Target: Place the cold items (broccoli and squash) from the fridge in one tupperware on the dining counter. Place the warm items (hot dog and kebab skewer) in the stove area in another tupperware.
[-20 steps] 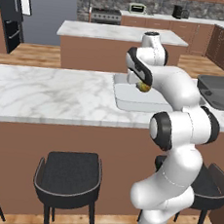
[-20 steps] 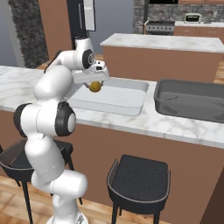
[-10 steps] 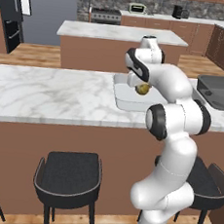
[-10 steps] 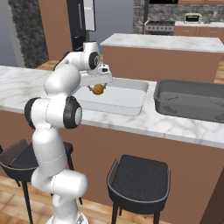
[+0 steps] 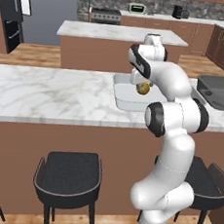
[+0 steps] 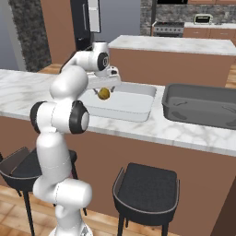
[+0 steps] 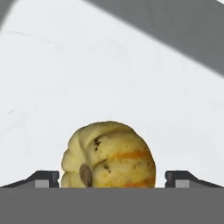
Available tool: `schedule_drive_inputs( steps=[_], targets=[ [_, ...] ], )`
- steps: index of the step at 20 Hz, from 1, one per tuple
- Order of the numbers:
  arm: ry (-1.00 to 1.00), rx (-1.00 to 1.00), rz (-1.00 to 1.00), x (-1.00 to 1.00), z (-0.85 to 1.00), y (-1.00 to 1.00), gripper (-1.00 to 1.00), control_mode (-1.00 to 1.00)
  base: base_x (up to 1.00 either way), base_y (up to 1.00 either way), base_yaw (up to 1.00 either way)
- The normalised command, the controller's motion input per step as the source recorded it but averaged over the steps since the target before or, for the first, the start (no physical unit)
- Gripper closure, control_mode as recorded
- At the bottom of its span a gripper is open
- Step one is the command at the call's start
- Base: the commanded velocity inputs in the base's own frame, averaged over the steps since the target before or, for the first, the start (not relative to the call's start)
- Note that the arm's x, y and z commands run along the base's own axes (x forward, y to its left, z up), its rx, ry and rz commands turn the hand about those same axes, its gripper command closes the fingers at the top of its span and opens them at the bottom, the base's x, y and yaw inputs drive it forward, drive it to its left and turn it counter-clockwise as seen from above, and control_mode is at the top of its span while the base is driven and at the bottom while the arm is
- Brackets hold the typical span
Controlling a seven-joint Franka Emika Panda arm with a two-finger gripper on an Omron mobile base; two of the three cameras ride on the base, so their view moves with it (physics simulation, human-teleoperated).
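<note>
- So the pincer (image 7: pixel 112 177) has just spread wide: in the hand view there's now a clear gap on both sides between its fingertips (image 7: pixel 43 178) and the squash (image 7: pixel 109 155).
- A second ago the squash sat higher over the clear tupperware (image 6: pixel 138 99); now it's lower, just above the tray floor (touching or not, can't tell), middle of the right base view.
- My read: the squash drop is basically done, broccoli comes next.
- The squash (image 5: pixel 143 88) is round, so no real long axis; its brown stem end faces the hand camera, lower left.
- The dark tupperware (image 6: pixel 203 108) sits just beside it on the desk (image 5: pixel 47 95).
</note>
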Motion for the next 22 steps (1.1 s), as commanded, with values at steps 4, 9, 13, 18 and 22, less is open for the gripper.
schedule_drive_inputs(
  steps=[4, 9, 13, 18, 22],
  targets=[
    [0.0, 0.06, 0.0, -0.27, 0.24, -0.15, -1.0, -1.0, 0.0, 0.0, 0.0],
    [-0.03, 0.11, -0.03, -0.5, 0.51, -0.04, -1.0, -1.0, 0.0, 0.0, 0.0],
    [0.0, 0.11, -0.15, -0.76, 0.5, 0.0, -1.0, -1.0, 0.0, 0.0, 0.0],
    [-0.02, 0.05, -0.12, -0.96, 0.37, 0.0, -1.0, -1.0, 0.0, 0.0, 0.0],
    [-0.12, 0.0, -0.09, -1.0, 0.44, 0.0, -1.0, -1.0, 0.0, 0.0, 0.0]
  ],
)
